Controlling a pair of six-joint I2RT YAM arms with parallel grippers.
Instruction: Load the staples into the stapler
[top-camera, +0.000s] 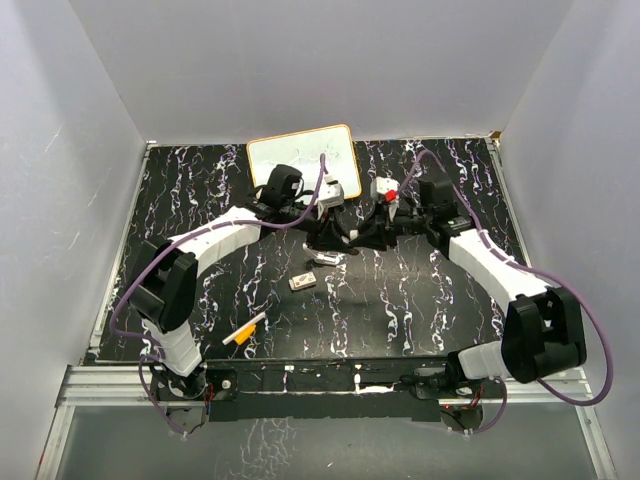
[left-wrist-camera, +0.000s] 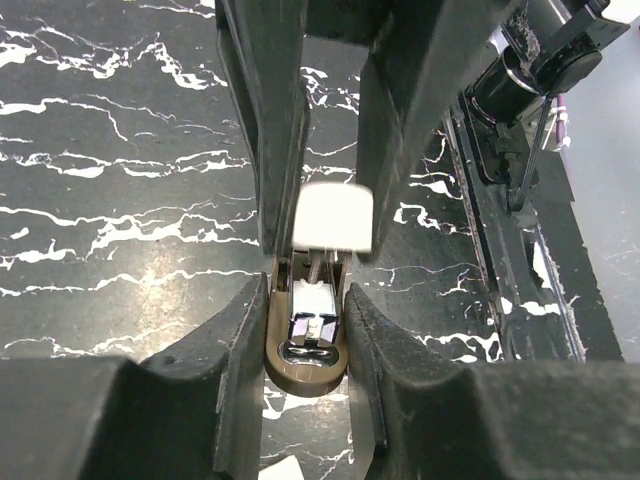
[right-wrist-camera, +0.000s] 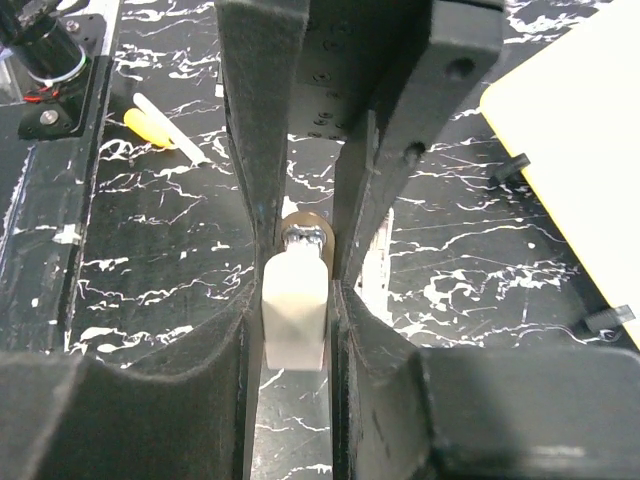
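Observation:
The stapler is open in the air above the table's middle, held between both grippers. My left gripper (left-wrist-camera: 307, 300) is shut on its brown base (left-wrist-camera: 306, 362), where the metal magazine shows. My right gripper (right-wrist-camera: 296, 300) is shut on the stapler's white top arm (right-wrist-camera: 296, 318), which is lifted above the base; it also shows in the left wrist view (left-wrist-camera: 335, 215). In the top view the two grippers (top-camera: 330, 238) (top-camera: 370, 238) meet and hide most of the stapler. The staples pack (top-camera: 302, 282) lies flat on the table just in front of them, untouched.
A small white piece (top-camera: 326, 260) lies between the pack and the grippers. An orange-and-white marker pen (top-camera: 244, 331) lies at the front left; it also shows in the right wrist view (right-wrist-camera: 160, 125). A yellow-framed whiteboard (top-camera: 302, 155) lies at the back.

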